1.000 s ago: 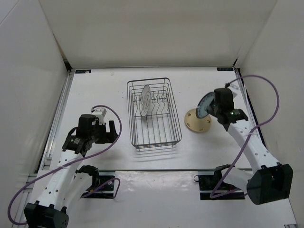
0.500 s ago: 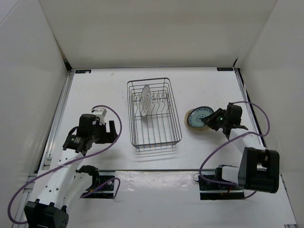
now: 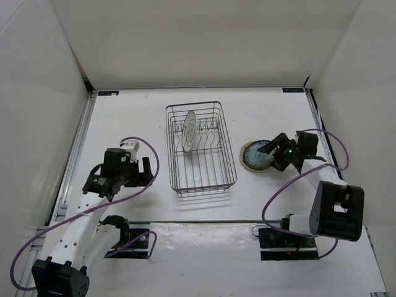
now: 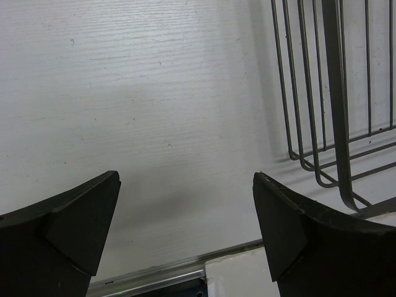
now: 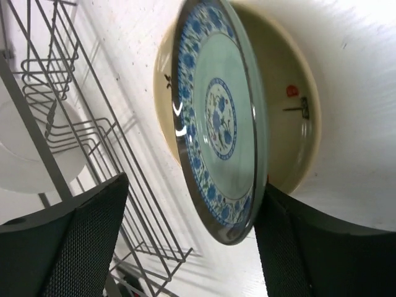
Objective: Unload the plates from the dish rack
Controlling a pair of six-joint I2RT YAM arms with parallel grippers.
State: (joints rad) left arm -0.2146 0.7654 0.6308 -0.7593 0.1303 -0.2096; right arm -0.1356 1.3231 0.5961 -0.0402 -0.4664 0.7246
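The grey wire dish rack (image 3: 230, 162) stands mid-table with the white line-patterned plate (image 3: 189, 130) upright between its prongs. To its right the teal-blue patterned plate (image 3: 258, 151) rests tilted on the tan plate (image 3: 248, 163). My right gripper (image 3: 278, 151) is low beside them and open. In the right wrist view the teal-blue plate (image 5: 219, 117) sits between the fingers of the right gripper (image 5: 193, 192), its back against one finger and clear of the other, with the tan plate (image 5: 291, 105) behind it. My left gripper (image 3: 145, 170) hangs open and empty left of the rack.
White walls enclose the table on three sides. In the left wrist view the left gripper (image 4: 185, 179) is over bare table near the front rail, with the rack's corner (image 4: 328, 111) to the right. Purple cables loop from both arms.
The right arm brought the teal-blue plate down onto the tan plate, then its jaws opened. The left arm has barely moved.
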